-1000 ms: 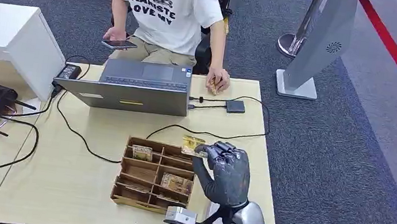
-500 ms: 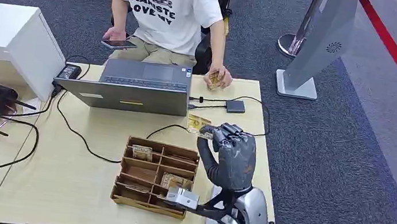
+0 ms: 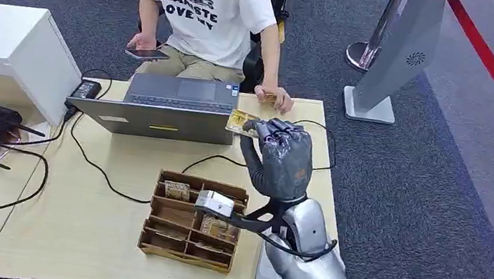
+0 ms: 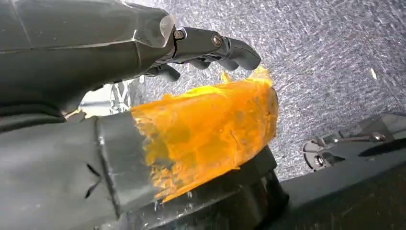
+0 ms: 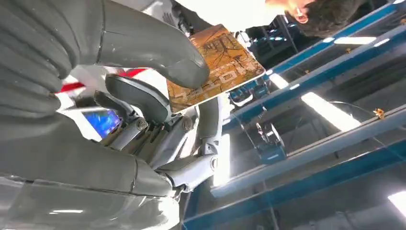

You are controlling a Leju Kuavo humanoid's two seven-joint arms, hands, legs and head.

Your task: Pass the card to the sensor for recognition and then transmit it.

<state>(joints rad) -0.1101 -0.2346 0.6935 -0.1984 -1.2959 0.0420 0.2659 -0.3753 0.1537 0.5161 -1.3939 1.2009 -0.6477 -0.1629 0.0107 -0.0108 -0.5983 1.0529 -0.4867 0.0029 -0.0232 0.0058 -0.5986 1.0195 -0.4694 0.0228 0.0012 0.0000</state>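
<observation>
Carrying is the step in hand: the robot's dark grey right hand [image 3: 277, 159] is raised above the pale wooden table [image 3: 108, 244], pinching one thin gold-patterned card [image 3: 240, 122] between thumb and fingers [image 5: 143, 96]. The card sits at ten o'clock of the hand, just off the grey laptop's [image 3: 165, 111] right corner. The small dark square sensor on its cable is likely hidden behind the hand, and I judge the next move calls for carrying the card on toward the seated person, then offering it to the person's hand [image 3: 274, 100]. One brown compartment tray [image 3: 191, 220] holds at least three more cards. The left hand [image 4: 143, 57] hangs over carpet, fingers curled, holding nothing.
</observation>
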